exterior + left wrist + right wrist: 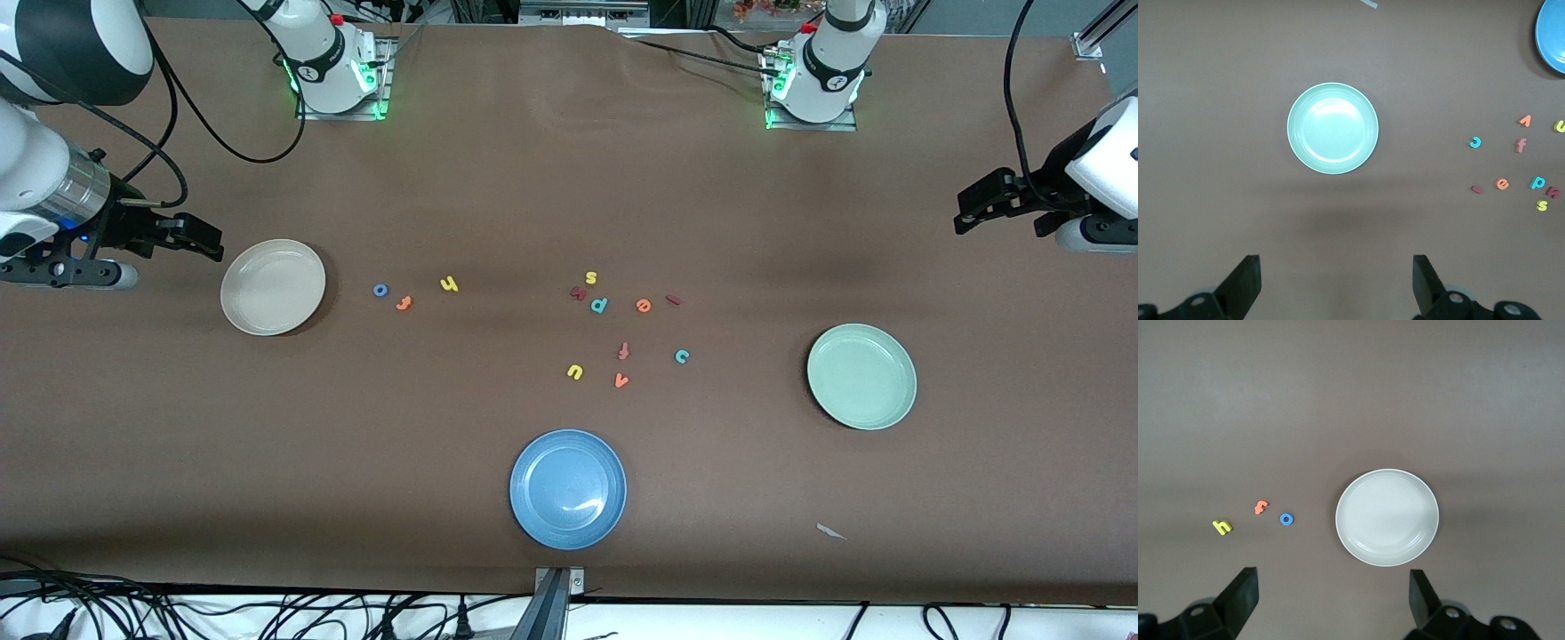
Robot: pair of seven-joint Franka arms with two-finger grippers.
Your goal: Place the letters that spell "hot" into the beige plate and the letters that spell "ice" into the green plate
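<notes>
The beige plate (273, 286) (1387, 517) lies empty toward the right arm's end. Beside it sit the blue o (380, 290) (1287, 519), orange t (404, 302) (1260, 507) and yellow h (449, 284) (1222, 527). The green plate (861, 376) (1332, 128) lies empty toward the left arm's end. Mid-table are the orange e (644, 305) (1502, 184), dark red i (674, 300) (1477, 190) and teal c (682, 356) (1475, 142). My right gripper (206, 242) (1333, 597) hangs open over the table by the beige plate. My left gripper (962, 215) (1336, 280) hangs open over the left arm's end, holding nothing.
A blue plate (568, 488) lies empty near the front edge. Other letters are scattered mid-table: yellow s (590, 277), dark red x-like letter (578, 292), teal p (599, 305), salmon t-like letter (623, 351), yellow u (575, 372), an orange one (621, 380). A paper scrap (830, 532) lies near the front.
</notes>
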